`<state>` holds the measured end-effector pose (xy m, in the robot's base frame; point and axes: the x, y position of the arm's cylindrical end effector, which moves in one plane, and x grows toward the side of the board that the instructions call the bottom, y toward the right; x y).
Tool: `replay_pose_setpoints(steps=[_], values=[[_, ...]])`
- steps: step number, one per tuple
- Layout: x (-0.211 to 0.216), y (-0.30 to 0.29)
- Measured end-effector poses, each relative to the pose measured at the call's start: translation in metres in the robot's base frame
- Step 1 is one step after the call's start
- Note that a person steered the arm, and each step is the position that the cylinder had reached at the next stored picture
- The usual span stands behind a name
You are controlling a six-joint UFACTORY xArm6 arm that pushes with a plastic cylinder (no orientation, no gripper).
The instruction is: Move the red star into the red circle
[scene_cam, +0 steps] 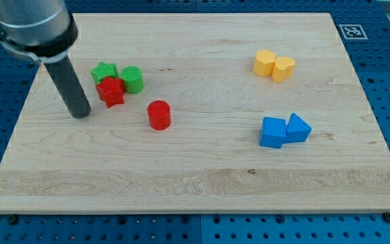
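The red star (112, 91) lies at the view's left, touching a green star (103, 72) above it and a green circle (132, 79) at its upper right. The red circle (159, 114) stands apart, to the lower right of the red star. My tip (81, 114) rests on the board just left of and slightly below the red star, a small gap between them. The rod rises up and to the left from the tip.
Two yellow blocks (274, 65) sit together at the view's upper right. A blue cube (273, 132) and a blue triangular block (298, 127) touch at the right. The wooden board (195, 183) lies on a blue perforated table.
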<state>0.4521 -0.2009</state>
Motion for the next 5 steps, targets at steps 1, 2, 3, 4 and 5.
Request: replay_pose_setpoints(steps=[1, 2, 3, 4, 5], values=[[-0.003, 0.021], [-0.008, 0.053], [-0.021, 0.060], [-0.021, 0.049], [-0.027, 0.028]])
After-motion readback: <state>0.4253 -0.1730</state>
